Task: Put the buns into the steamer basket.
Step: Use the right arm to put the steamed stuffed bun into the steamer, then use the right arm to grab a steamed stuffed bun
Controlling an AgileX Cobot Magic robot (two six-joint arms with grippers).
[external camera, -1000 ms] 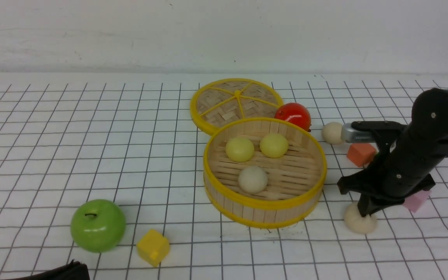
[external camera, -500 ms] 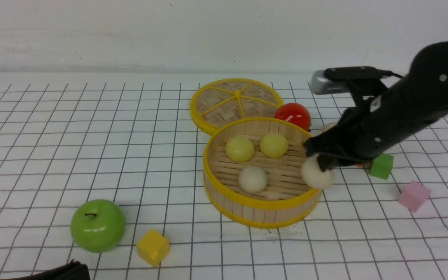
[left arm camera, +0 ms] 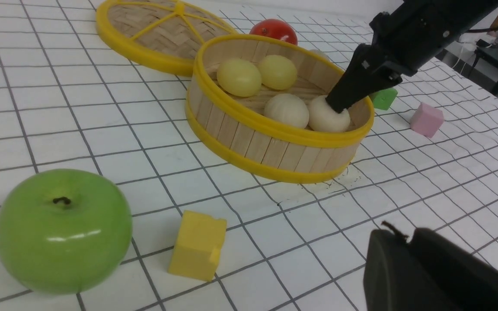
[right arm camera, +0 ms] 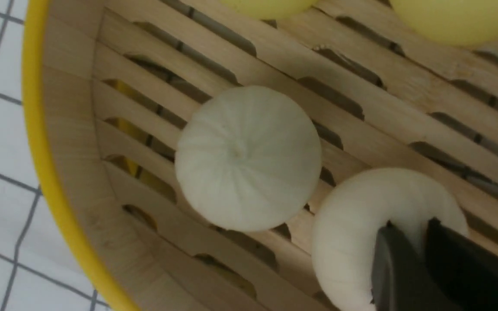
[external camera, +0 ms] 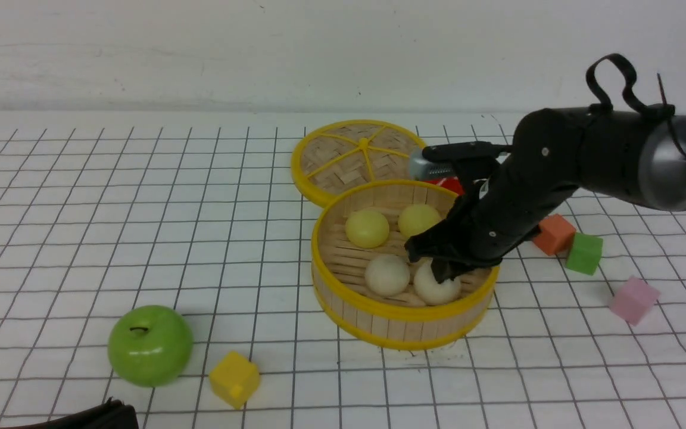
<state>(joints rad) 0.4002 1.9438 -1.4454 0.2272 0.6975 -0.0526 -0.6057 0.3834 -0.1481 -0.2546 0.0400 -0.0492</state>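
The steamer basket [external camera: 404, 341] stands mid-table and holds two pale yellow buns [external camera: 367, 228] [external camera: 417, 219] and a cream-white bun [external camera: 387, 275]. My right gripper [external camera: 443, 275] reaches down into the basket and is opening on a second cream-white bun [external camera: 435, 290], which sits low on the slats beside the first. In the right wrist view the fingers [right arm camera: 398, 259] are parting on this bun [right arm camera: 361, 224] next to the other cream bun [right arm camera: 249, 157]. The fifth bun is hidden behind my right arm. My left gripper [left arm camera: 404, 235] is shut and empty, raised near the table's front edge.
The woven lid [external camera: 361, 155] lies behind the basket, with the red ball [left arm camera: 273, 30] beside it. A green apple [external camera: 150, 345] and a yellow cube [external camera: 234, 379] sit front left. Orange [external camera: 553, 233], green [external camera: 584, 253] and pink [external camera: 633, 300] cubes lie to the right.
My right gripper lifted a cream-white bun from the table at the basket's front right, carried it left over the rim and lowered it into the basket. The left arm has not moved.
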